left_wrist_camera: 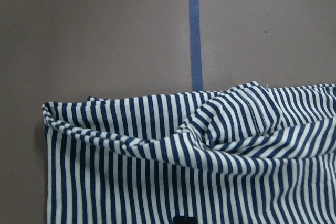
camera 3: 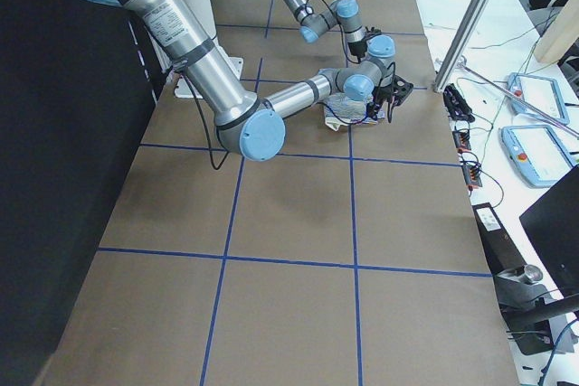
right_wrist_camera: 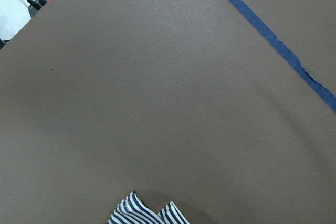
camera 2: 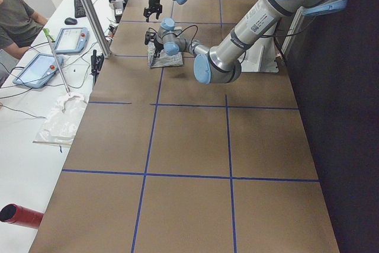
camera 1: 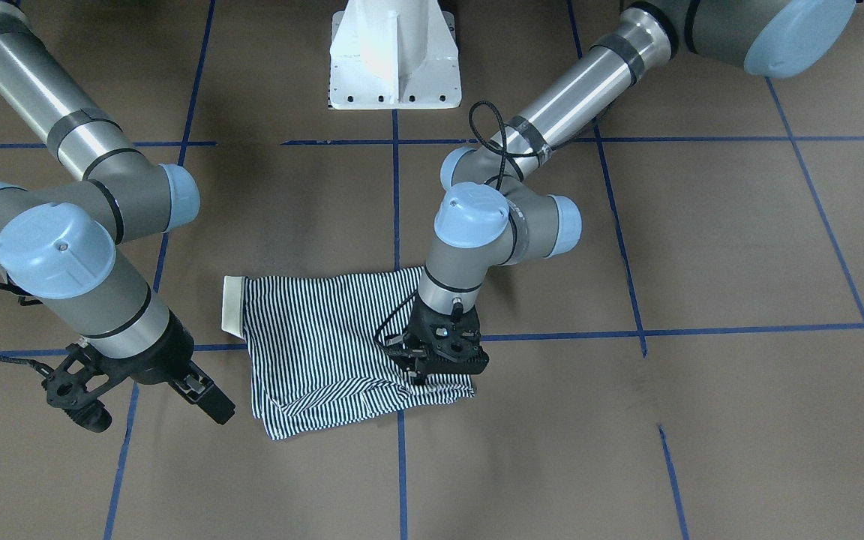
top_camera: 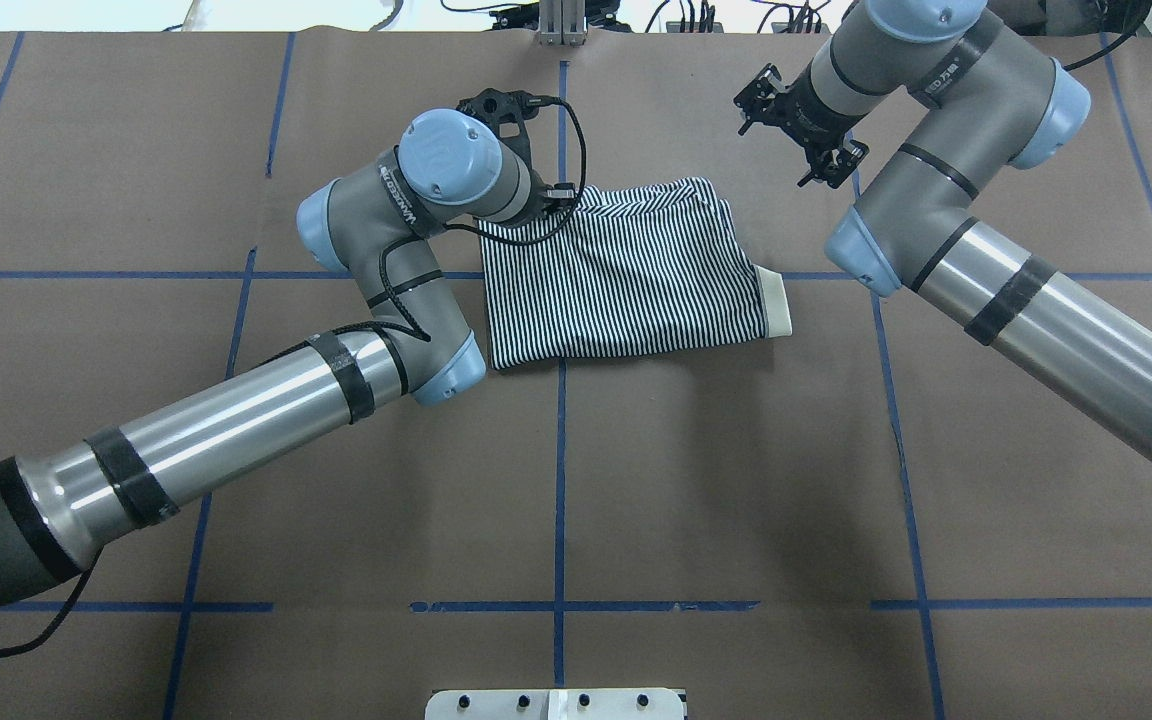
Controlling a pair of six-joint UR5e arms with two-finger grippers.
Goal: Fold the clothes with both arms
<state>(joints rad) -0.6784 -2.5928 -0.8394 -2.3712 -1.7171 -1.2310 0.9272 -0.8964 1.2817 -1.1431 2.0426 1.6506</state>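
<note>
The striped polo shirt (camera 1: 319, 337) lies folded into a rough rectangle on the brown table, its white collar (camera 1: 233, 304) at the end toward my right arm. It also shows in the overhead view (top_camera: 626, 270). My left gripper (camera 1: 423, 375) slants down on the shirt's far corner, where the cloth puckers, and looks shut on it. The left wrist view shows the bunched striped edge (left_wrist_camera: 157, 171). My right gripper (camera 1: 207, 401) hangs open and empty above bare table beside the collar end, apart from the shirt. The right wrist view catches only a shirt corner (right_wrist_camera: 147, 213).
The white pedestal base (camera 1: 394, 56) stands at the robot's edge of the table. Blue tape lines (top_camera: 561, 480) grid the brown surface. Beyond the far table edge a side bench holds tablets (camera 2: 71, 39), cables and a seated person (camera 2: 18, 16).
</note>
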